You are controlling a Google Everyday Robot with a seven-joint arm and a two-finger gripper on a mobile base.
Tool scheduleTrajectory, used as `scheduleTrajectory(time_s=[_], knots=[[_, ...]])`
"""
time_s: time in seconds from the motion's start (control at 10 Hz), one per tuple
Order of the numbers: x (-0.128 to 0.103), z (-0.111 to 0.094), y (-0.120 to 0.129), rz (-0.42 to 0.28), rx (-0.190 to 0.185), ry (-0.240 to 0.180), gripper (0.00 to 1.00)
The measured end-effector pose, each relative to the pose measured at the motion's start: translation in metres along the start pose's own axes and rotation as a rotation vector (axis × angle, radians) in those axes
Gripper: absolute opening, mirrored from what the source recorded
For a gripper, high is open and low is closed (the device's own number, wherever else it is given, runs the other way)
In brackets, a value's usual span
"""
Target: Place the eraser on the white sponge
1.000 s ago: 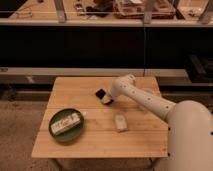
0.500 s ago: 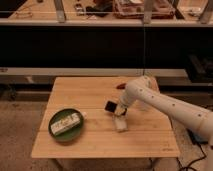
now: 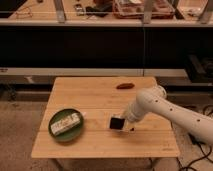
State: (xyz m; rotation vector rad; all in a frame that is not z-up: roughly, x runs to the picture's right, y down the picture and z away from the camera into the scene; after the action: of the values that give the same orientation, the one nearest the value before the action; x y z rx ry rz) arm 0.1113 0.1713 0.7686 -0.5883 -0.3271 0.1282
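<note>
My gripper [image 3: 120, 121] is at the end of the white arm that reaches in from the right, over the middle of the wooden table [image 3: 100, 97]. It is shut on the eraser [image 3: 117, 123], a small black block held tilted above the tabletop. The white sponge does not show; the spot where it lay is covered by the eraser and the gripper.
A green plate [image 3: 56, 134] at the table's left front holds a whitish block with green markings [image 3: 66, 122]. A small reddish-brown oval item [image 3: 125, 85] lies near the far edge. Dark shelving stands behind the table.
The gripper has carried the eraser from the far middle of the table toward the front, over the place where the white sponge lay; the sponge is now covered.
</note>
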Motion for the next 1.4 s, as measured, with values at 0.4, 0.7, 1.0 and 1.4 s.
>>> scheduleTrajectory(time_s=[0.4,0.7,1.0,1.4], knots=[[-0.004,0.008,-0.025,-0.021,0.063,-0.052,0.00],[-0.005,0.025,-0.030,-0.059,0.053,-0.067,0.04],[0.014,0.030,-0.043,-0.066,0.064,-0.022,0.32],[0.012,0.014,-0.070,-0.030,0.111,-0.061,0.72]])
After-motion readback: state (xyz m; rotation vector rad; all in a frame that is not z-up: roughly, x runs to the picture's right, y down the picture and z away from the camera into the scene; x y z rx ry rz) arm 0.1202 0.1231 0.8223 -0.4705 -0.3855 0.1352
